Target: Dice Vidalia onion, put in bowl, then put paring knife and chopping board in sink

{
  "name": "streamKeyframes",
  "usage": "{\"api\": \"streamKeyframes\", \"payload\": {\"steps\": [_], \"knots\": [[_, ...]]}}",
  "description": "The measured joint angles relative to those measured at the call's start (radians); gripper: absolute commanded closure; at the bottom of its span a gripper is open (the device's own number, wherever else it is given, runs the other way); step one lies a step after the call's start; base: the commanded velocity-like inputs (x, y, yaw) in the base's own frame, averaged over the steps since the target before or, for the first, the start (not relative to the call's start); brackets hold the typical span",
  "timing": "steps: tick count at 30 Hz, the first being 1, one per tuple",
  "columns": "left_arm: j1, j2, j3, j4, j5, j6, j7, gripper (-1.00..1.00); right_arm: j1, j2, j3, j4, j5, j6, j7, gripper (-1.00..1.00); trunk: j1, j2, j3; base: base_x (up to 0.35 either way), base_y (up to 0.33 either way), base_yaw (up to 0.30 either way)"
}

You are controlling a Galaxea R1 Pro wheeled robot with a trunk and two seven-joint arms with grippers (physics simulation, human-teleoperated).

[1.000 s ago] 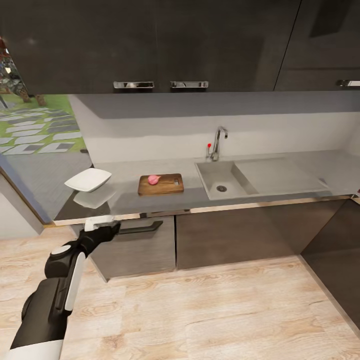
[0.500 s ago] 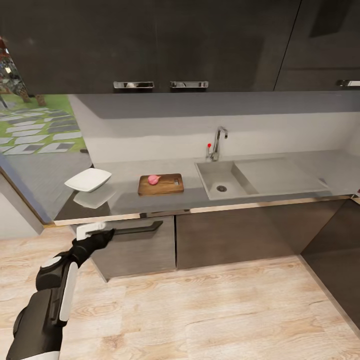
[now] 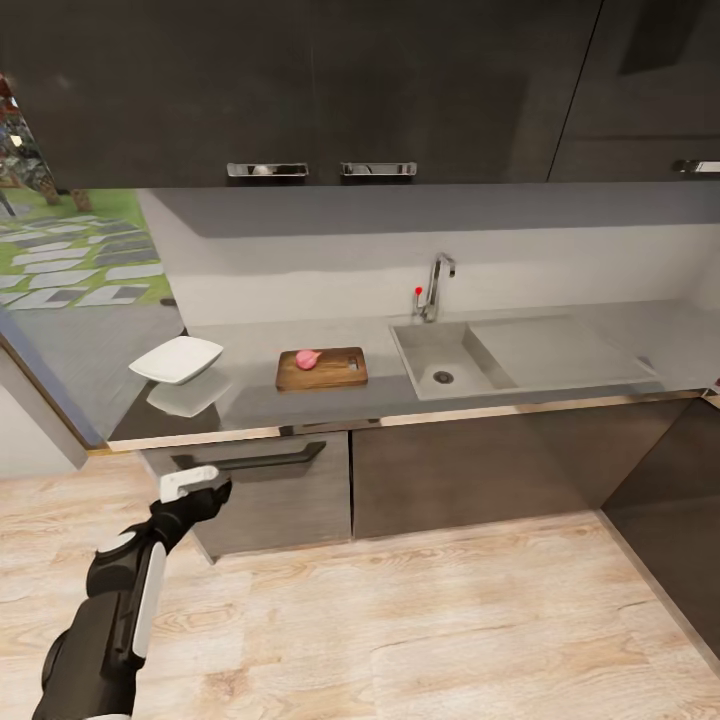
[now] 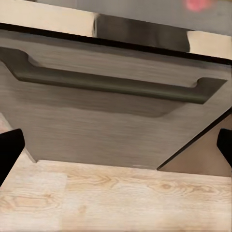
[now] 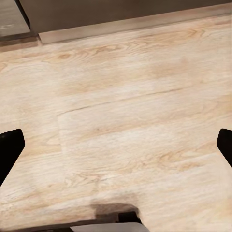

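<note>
The onion [image 3: 309,358] lies on the board [image 3: 322,368], which sits on the countertop [image 3: 300,405] between the bowl [image 3: 177,359] at 9 o'clock and the sink [image 3: 443,358] at 3 o'clock. The left gripper [image 3: 192,486] hangs below the counter edge, at 7 o'clock from the board, facing a drawer handle [image 4: 113,85]; its fingers [image 4: 8,153] are spread wide, holding nothing. The right gripper's fingers [image 5: 9,150] are also wide apart over the wooden floor [image 5: 125,116].
</note>
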Motion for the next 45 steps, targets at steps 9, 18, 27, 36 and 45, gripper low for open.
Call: {"api": "streamKeyframes", "payload": {"steps": [9,18,27,36,45], "knots": [[0.000,-0.003,-0.001,0.064,-0.008,-0.005,-0.001,-1.00,-0.001,0.000,-0.001,0.001,0.000,0.000,0.000,-1.00,0.000,0.000,0.000,0.000,0.000,0.000],[0.000,-0.018,-0.003,0.210,-0.012,-0.140,-0.001,-1.00,0.000,0.000,-0.001,0.001,0.000,0.000,0.000,-1.00,0.000,0.000,0.000,0.000,0.000,0.000],[0.000,-0.026,-0.005,0.337,-0.018,-0.209,0.000,-1.00,0.000,-0.001,-0.001,0.001,0.000,0.000,0.000,-1.00,0.000,0.000,0.000,0.000,0.000,0.000],[0.000,-0.023,-0.006,0.434,-0.020,-0.212,-0.002,-1.00,0.000,0.000,-0.001,0.001,0.000,-0.002,0.000,-1.00,0.000,0.000,0.000,0.000,0.000,0.000],[0.000,-0.022,-0.007,0.448,-0.019,-0.211,-0.002,-1.00,0.000,-0.001,-0.001,0.001,0.000,-0.003,0.000,-1.00,0.000,0.000,0.000,0.000,0.000,0.000]]}}
